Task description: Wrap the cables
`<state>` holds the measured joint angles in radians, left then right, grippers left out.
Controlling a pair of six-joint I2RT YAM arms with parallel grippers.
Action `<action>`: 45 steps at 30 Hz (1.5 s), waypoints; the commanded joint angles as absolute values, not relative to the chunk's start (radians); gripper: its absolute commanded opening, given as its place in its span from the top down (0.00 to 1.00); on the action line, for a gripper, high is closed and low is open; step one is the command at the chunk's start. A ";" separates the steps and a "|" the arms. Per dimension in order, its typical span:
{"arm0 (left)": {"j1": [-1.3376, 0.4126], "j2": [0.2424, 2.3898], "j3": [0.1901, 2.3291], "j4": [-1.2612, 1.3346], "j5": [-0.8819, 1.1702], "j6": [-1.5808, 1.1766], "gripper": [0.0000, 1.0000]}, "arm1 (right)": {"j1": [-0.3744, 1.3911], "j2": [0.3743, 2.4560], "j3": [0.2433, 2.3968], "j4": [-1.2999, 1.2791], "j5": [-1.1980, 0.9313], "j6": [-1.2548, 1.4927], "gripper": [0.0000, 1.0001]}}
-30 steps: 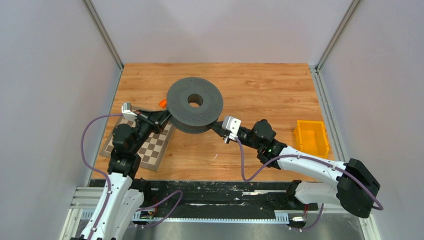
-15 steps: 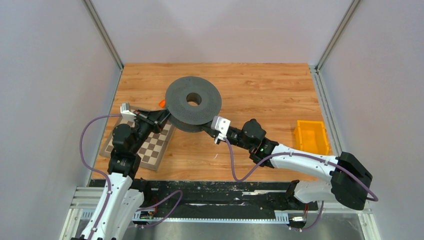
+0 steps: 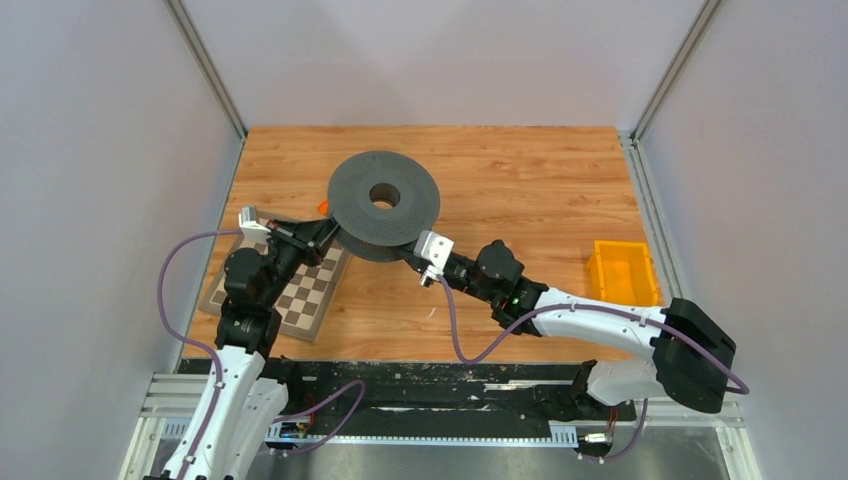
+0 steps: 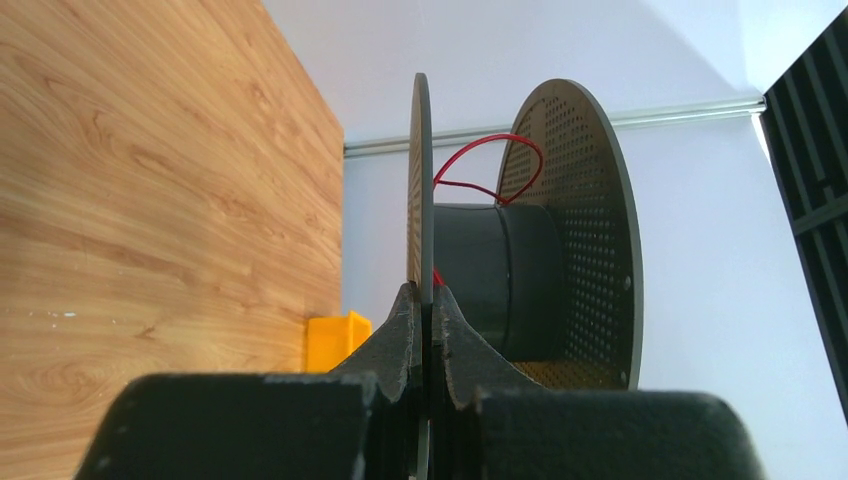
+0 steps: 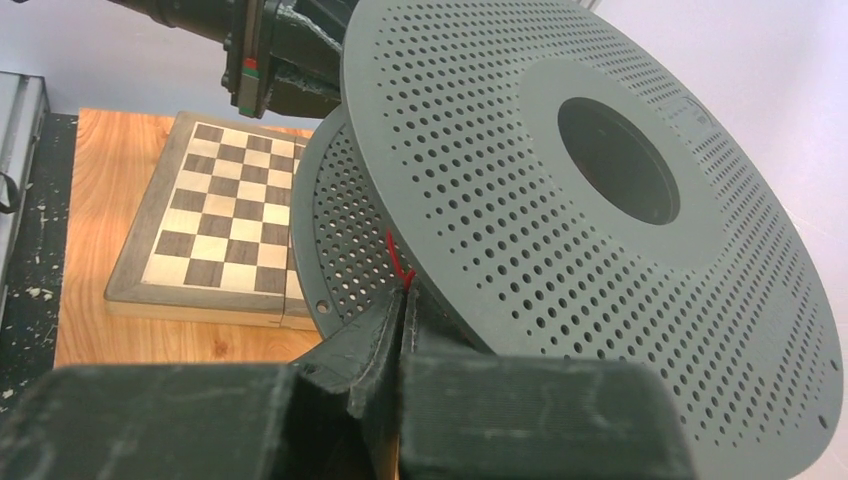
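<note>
Over the wooden table (image 3: 520,180), left of middle, the black spool (image 3: 400,215) tilts, axis near upright, hole upward; left gripper (image 4: 425,300) clamps one flange's rim; right gripper (image 5: 403,300) pinches the red wire (image 5: 395,258) between the flanges.

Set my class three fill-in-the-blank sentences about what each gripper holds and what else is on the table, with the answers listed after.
1. The left gripper clamps the rim of the perforated ___.
2. The right gripper pinches a thin ___ wire.
3. The bin at the right edge of the table is ___.
Missing words: spool, red, orange.
</note>
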<state>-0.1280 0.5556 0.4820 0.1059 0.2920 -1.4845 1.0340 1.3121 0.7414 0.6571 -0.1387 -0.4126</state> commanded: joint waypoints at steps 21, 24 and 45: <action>-0.125 0.517 0.536 0.059 0.303 -1.381 1.00 | 1.096 1.362 0.821 0.786 0.163 -0.401 1.00; -0.125 0.523 0.543 0.053 0.312 -1.375 1.00 | 1.096 1.385 0.836 0.781 0.187 -0.406 1.00; -0.125 0.528 0.502 0.129 0.303 -1.403 1.00 | 1.126 1.479 0.940 0.621 0.138 -0.407 0.96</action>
<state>-0.1177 0.5468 0.4870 0.0257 0.2401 -1.4212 1.1313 1.4643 0.8864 0.6029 0.0875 -0.4133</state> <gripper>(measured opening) 0.017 0.018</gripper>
